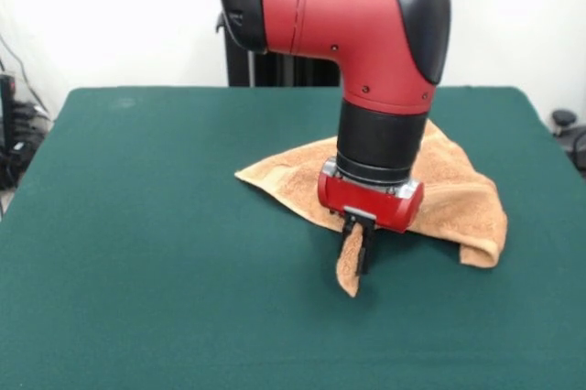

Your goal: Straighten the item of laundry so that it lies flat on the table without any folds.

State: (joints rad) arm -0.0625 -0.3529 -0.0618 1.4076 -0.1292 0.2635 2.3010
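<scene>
The orange-tan towel [458, 193] lies crumpled and folded on the dark green table [146, 225], right of centre. The red and black arm comes down over it and hides its middle. My gripper [359, 251] sits at the towel's near edge, low over the table. Its black fingers are shut on a corner flap of the towel [349, 266], which hangs down in a narrow strip with its tip close to the table. The towel's right edge is folded over on itself.
Dark equipment and cables stand beyond the table's left edge [14, 124]. A dark object [563, 120] sits beyond the right edge. The robot's pedestal [275, 70] stands at the table's far side.
</scene>
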